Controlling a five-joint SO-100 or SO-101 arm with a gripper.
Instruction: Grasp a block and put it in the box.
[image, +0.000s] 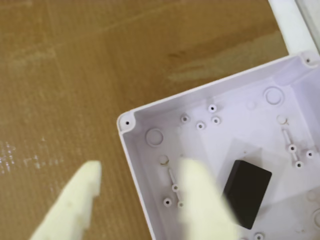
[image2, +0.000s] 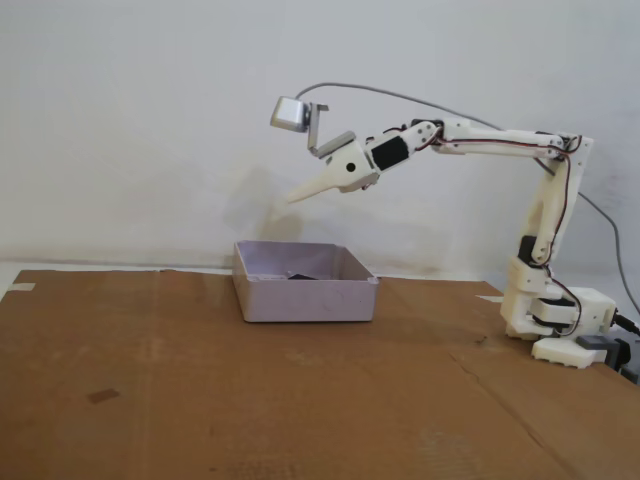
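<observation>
The black block (image: 247, 192) lies flat on the floor of the pale lavender box (image: 200, 96), toward its right side in the wrist view. My gripper (image: 142, 167) is open, with nothing between its two pale fingers; one finger (image: 75, 200) shows over the cardboard and the other over the box's inside, to the left of the block. In the fixed view the gripper (image2: 297, 197) hangs well above the box (image2: 305, 300), pointing down and left. A dark sliver of the block (image2: 300, 275) shows above the box's near wall.
The box sits on a brown cardboard sheet (image2: 250, 400) that covers the table. The arm's base (image2: 555, 320) stands at the right. A white strip (image: 290, 25) lies beyond the cardboard at the wrist view's top right. A white wall stands behind.
</observation>
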